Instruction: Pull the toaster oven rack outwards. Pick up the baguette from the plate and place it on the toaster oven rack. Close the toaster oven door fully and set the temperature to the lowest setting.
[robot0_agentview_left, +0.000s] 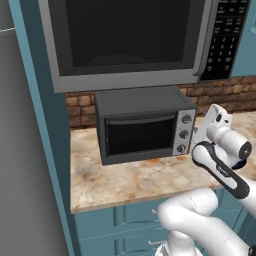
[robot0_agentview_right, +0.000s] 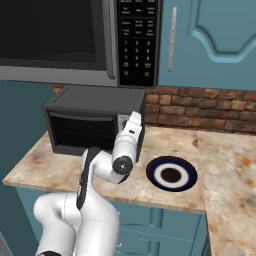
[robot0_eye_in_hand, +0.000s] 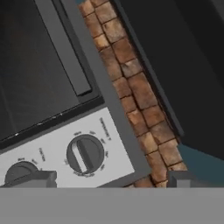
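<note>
Standing on the speckled stone counter (robot0_agentview_left: 130, 182): one toaster oven (robot0_agentview_left: 145, 125), dark grey, against the brick wall (robot0_agentview_right: 200, 112) and under the large microwave (robot0_agentview_left: 130, 40). Its toaster oven door (robot0_agentview_left: 141, 135) is shut upright, thin handle bar along the top edge; whatever lies behind the dark mesh window cannot be made out. Silver side panel to the right of the door carries three round knobs (robot0_agentview_left: 186, 119) stacked one above another; the hand view shows the top knob (robot0_eye_in_hand: 85, 154) close up and part of a second at the frame edge.

One plate (robot0_agentview_right: 171, 173), dark blue rim, white ring, dark centre, sits on the counter to the right of the oven, apart from it. Nothing lies on the plate.

One gripper (robot0_eye_in_hand: 113, 179), fingers spread wide and empty, is just in front of the knob panel, its two tips either side of the top knob without touching it. One white arm reaches up from the base to the oven's right front corner.
</note>
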